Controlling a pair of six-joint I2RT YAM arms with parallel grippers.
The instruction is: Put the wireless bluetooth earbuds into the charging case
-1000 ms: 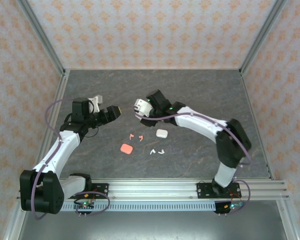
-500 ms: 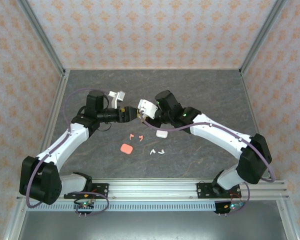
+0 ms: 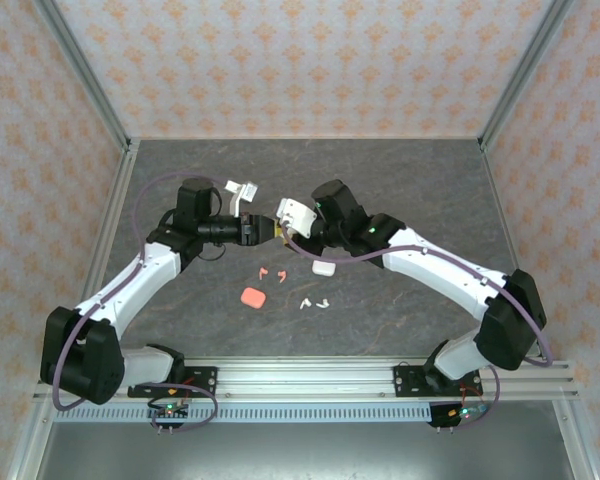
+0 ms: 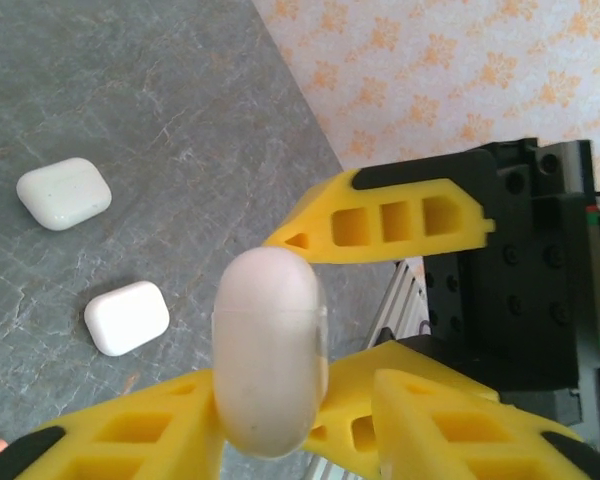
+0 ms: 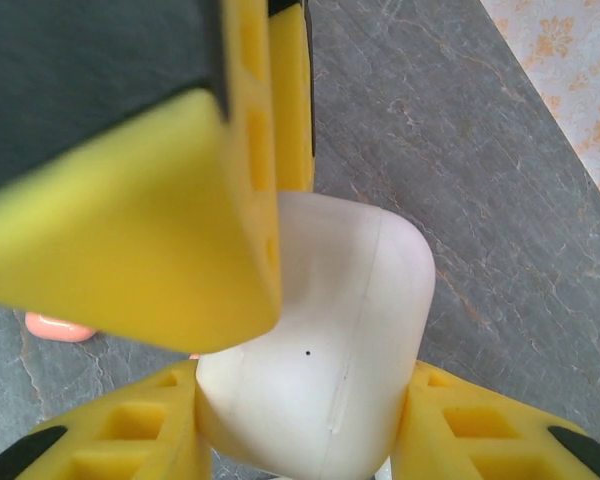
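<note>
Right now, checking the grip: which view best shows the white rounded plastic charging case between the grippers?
Right wrist: the white rounded plastic charging case looms large, seam visible. Left wrist shows the case edge-on. Top external: too small to make out.

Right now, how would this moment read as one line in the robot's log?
place: above table | right gripper: shut on case | left gripper: touching case, grip unclear | earbuds: loose on table

There are three white cases (image 4: pixel 65 192) (image 4: pixel 127 317) (image 4: pixel 270 360) and one coral case (image 3: pixel 252 297), along with two coral earbuds (image 3: pixel 265 271) (image 3: pixel 281 274) and two white earbuds (image 3: pixel 304 301) (image 3: pixel 323 303).
</note>
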